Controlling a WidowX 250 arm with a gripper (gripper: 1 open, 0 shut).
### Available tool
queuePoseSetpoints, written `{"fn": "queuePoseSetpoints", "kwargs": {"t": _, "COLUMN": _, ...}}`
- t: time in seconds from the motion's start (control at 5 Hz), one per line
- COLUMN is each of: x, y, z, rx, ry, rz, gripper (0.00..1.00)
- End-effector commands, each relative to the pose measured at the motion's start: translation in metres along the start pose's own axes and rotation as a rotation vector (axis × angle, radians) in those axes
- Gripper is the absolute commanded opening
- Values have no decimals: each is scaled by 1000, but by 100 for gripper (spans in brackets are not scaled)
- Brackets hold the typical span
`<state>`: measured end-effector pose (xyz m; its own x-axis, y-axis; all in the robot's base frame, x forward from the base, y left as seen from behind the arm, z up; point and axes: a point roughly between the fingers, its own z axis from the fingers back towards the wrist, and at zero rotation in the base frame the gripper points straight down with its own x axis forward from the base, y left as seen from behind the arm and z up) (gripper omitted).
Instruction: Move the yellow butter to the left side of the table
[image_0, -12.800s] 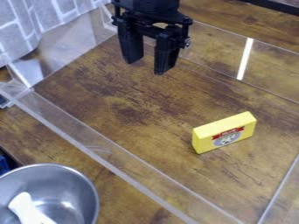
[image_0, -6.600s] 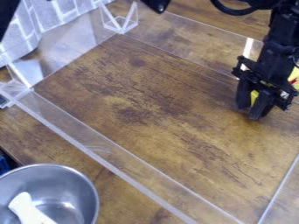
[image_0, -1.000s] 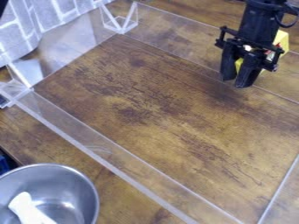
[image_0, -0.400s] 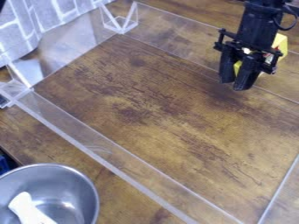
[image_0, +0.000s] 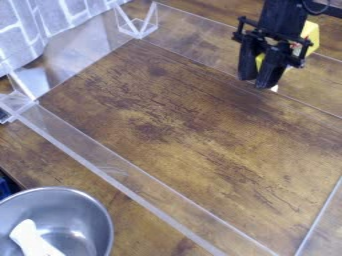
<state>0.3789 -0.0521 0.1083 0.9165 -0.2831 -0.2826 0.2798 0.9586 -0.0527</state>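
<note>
Gripping the yellow butter (image_0: 310, 36) at one o'clock, far side of the table (image_0: 160, 115)

Nearest, at seven o'clock, sits one round metal bowl (image_0: 90, 218), cut off by the picture's left and bottom edges, with one white object (image_0: 34, 238) inside. Just beyond it, at eight o'clock, one dark blue-black item (image_0: 7, 185) pokes in from the left edge. A clear acrylic strip (image_0: 134, 195) runs diagonally from nine o'clock toward six, marking off the near-left side; another clear strip (image_0: 318, 225) slants up the right edge from five o'clock.

Between these borders, the middle is a broad stretch of bare, worn brown wood, giving open room leftward from the gripper.

Farther off, at one o'clock, the one black gripper (image_0: 257, 79) has its fingers clenched on the one butter box, yellow showing between them and to their right. The box's label is mostly hidden and no writing can be read. Farthest, toward eleven o'clock, stands a clear upright piece (image_0: 136, 22), with pale, wrinkled material (image_0: 60, 30) beside it.
</note>
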Motion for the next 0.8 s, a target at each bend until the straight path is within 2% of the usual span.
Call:
{"fn": "queuePoseSetpoints", "kwargs": {"t": 0.0, "x": -29, "y": 8, "z": 49, "rx": 25, "ry": -120, "rz": 36, "gripper": 0}}
{"fn": "queuePoseSetpoints", "kwargs": {"t": 0.4, "x": -47, "y": 8, "z": 53, "rx": 30, "ry": -126, "rz": 47, "gripper": 0}}
{"fn": "queuePoseSetpoints", "kwargs": {"t": 0.6, "x": -72, "y": 4, "z": 36, "rx": 36, "ry": -116, "rz": 53, "gripper": 0}}
